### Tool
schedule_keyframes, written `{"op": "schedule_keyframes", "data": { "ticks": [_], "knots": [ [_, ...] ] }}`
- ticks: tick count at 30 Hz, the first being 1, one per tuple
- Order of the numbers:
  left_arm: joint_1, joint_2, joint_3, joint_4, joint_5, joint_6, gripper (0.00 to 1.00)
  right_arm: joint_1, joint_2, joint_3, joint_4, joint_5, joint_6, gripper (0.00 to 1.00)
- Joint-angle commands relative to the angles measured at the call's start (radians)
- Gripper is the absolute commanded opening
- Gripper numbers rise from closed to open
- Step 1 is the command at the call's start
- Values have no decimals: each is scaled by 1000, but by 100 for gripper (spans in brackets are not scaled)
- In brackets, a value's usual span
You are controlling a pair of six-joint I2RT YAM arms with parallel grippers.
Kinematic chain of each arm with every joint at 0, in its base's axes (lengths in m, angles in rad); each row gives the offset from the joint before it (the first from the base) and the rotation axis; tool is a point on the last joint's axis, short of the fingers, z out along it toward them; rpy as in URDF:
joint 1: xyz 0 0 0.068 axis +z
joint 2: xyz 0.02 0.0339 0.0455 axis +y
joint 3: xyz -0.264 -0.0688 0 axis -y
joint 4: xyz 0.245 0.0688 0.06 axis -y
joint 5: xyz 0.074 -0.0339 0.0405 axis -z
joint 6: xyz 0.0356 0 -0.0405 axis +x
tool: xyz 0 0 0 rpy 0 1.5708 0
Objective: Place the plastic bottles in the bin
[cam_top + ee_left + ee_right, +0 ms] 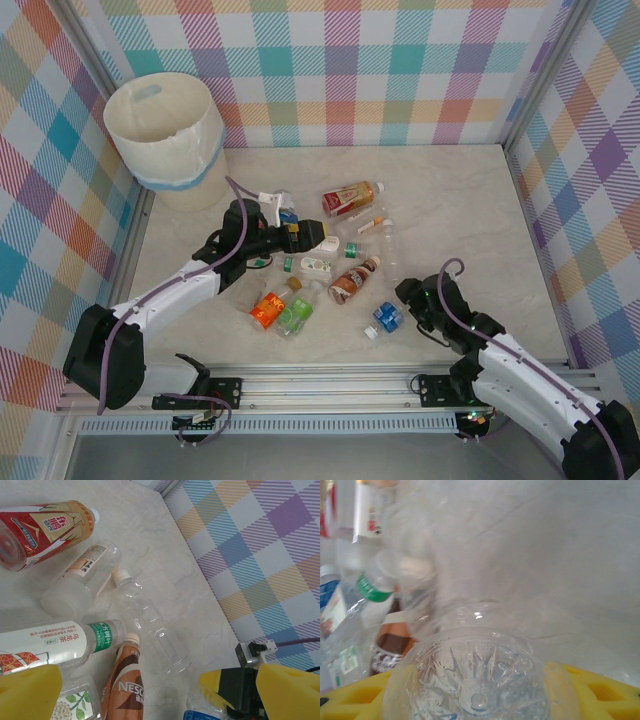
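While clenching the base of the blue-labelled plastic bottle [388,250] in right gripper [406,291] — long axis running to between 7 and 8 o'clock from the jaws — faces a long haul to the round cream-white plastic bin [165,130] at 10 o'clock. Left gripper [315,236] nearer the bin — splayed wide, empty.

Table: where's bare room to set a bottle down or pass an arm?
Bare: the far strip of table from the bin to the right wall, and right of the clear bottle. Crowded: bottles between the left gripper and right gripper.
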Motion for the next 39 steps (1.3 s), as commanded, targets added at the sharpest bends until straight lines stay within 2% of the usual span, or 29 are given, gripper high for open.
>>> {"op": "schedule_keyframes", "data": {
  "ticks": [1,7,11,14,17,23,28,33,39],
  "knots": [
    [-11,10,6,22,66,60,100,1,11,20,175,-106,-159,47],
    [-22,31,55,-63,211,164,100,2,115,144,315,-226,-197,46],
    [-72,28,72,-109,296,264,100,2,229,246,387,-267,-231,47],
    [-124,22,87,-164,258,334,100,5,298,297,469,-278,-214,47],
    [-153,23,88,-170,216,343,100,17,352,356,492,-290,-252,48],
    [-177,40,102,-182,136,341,100,52,423,418,534,-276,-291,49],
    [-179,72,129,-198,112,330,100,84,461,444,572,-281,-301,50],
    [-179,110,147,-186,186,315,92,103,485,463,598,-278,-299,51],
    [-179,142,167,-186,235,299,73,104,489,476,584,-276,-317,52]
  ]
}}
